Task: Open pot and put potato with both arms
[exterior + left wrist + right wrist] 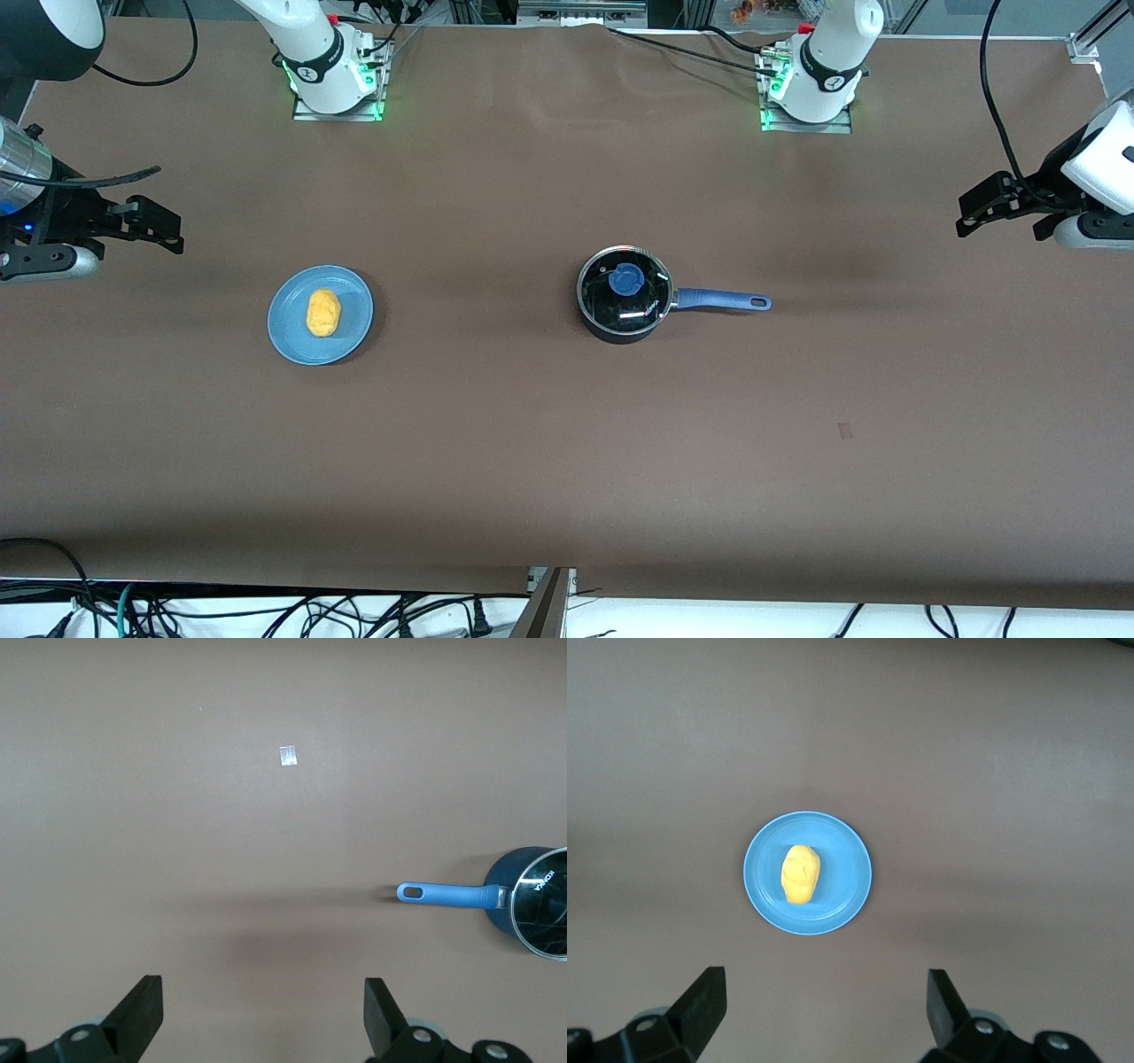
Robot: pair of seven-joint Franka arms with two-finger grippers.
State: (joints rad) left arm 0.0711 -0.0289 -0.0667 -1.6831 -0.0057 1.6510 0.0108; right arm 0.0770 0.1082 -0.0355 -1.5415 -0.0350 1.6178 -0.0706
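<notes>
Over the bare bench at its own arm's end, well apart from the pot (625,297), the left tool (261,1028) hangs with fingers spread wide and empty. The right tool (824,1019) hangs likewise spread and empty over the bench toward the right arm's end, well apart from the pot. The lid (623,283) sits on the pot, blue knob (626,280) up. The potato (323,313) lies on a plate (292,341), well away from the pot toward the right arm's end.

Risks, as I judge them: the small smooth knob may slip from the fingers; an off-centre pull could drag the light pot along; the lumpy potato may roll off the plate if pinched askew.

arms (310,44): 2, white shells | dark grey joints | black pincers, cables
</notes>
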